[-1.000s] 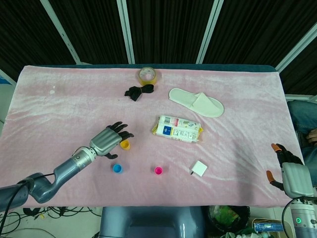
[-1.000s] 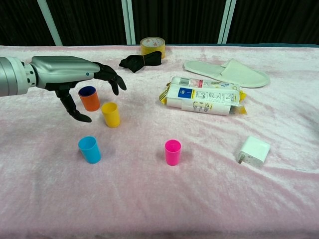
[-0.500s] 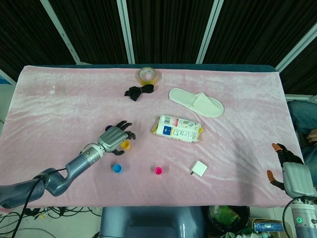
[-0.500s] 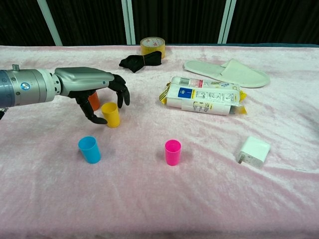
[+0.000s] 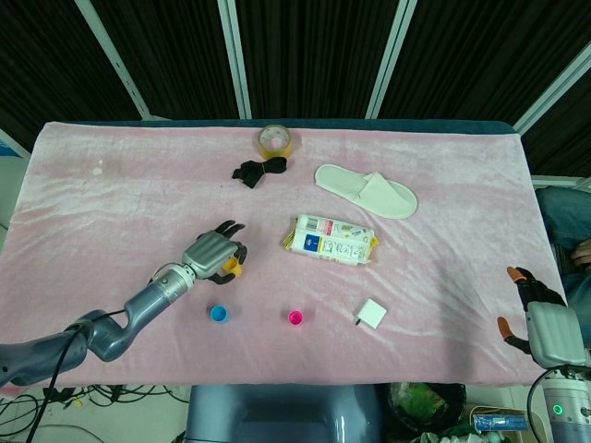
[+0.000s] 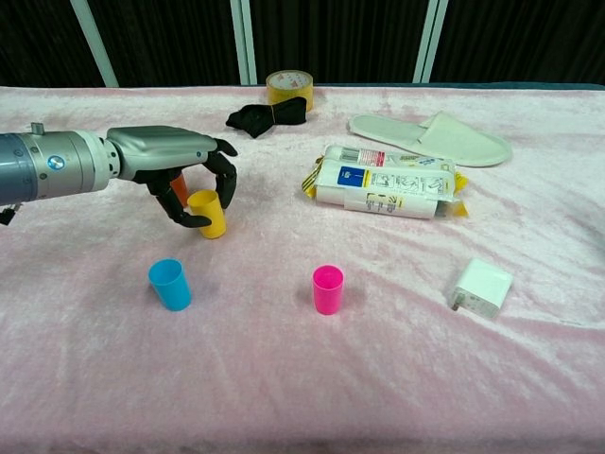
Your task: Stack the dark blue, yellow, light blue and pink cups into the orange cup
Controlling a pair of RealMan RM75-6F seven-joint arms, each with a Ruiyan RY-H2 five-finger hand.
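The left hand reaches over the pink-covered bench with its fingers curled around the yellow cup — thumb at the near side, the others over the rim and far side. The cup stands upright on the cloth, touched but not lifted as far as the chest view shows. Just behind the yellow cup, mostly hidden by the hand, a sliver of the orange cup shows; the dark blue cup cannot be made out.

The light blue cup stands upright near the yellow cup, on the side toward the robot, and the pink cup stands well to the right of the yellow cup, also nearer the robot.

The right hand hangs off the bench edge, far to the right of the yellow cup — it holds nothing, fingers apart.
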